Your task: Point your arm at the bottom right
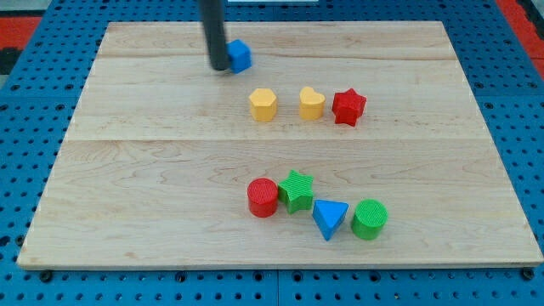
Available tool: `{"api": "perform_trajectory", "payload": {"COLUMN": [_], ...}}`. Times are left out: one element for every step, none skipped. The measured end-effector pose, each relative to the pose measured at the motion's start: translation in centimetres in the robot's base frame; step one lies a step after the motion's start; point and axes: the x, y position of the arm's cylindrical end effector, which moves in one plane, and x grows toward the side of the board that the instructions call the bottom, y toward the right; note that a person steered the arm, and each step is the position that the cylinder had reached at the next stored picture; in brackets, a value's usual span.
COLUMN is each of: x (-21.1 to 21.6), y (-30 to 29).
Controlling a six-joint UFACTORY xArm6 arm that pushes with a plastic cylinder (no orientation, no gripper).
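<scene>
Pale wooden surface [127,170] lies on a blue pegboard [25,93]. My tip [219,67], a bare rod grasping nothing, rests near the back, a little left of centre, touching the blue block [240,55]; the surface's near right corner lies well apart, beyond the green cylinder [370,219].

Bright, even overhead light covers the pale wooden worktop [127,195]. Shadows beneath the blocks are soft and short. No glare shows, and focus is slightly soft throughout.

pale wood board [127,170] (blue pegboard [25,127] around), 2 yellow blocks [263,104], red star [348,107]
</scene>
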Motion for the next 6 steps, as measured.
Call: {"api": "perform_trajectory", "payload": {"x": [-1.4, -1.0, -0.8, 2.0, 13.3, 24.7], "y": [4.0, 9.7, 19.7, 33.1, 36.1, 33.1]}}
